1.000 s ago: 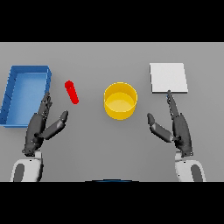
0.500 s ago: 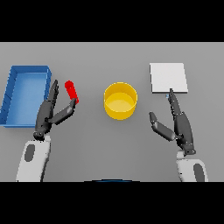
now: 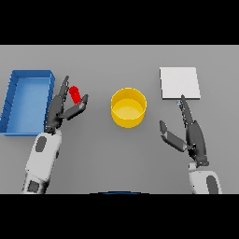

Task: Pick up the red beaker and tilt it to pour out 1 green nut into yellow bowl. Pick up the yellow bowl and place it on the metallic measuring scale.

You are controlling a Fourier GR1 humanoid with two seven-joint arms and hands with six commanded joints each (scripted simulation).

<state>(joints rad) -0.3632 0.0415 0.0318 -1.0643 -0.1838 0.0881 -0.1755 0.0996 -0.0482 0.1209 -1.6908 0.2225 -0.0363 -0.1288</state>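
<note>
A small red beaker (image 3: pixel 74 94) lies on the grey table, left of the yellow bowl (image 3: pixel 128 107). My left hand (image 3: pixel 59 108) has reached it: the straight fingers stand along its left side and the thumb (image 3: pixel 79 106) lies just below it, so the beaker sits in the gap, partly hidden. The hand is open. The bowl stands at the table's middle; I see no nut in it or elsewhere. The metallic measuring scale (image 3: pixel 179 83) is a pale flat square at the back right. My right hand (image 3: pixel 192 134) hovers open below the scale, fingertips near its front edge.
A blue tray (image 3: pixel 14 106) stands at the far left, right beside my left hand and forearm. Bare grey table lies between the bowl and the scale.
My left arm has stretched forward and to the right until its hand brackets the red beaker. The right hand has risen slightly toward the scale.
</note>
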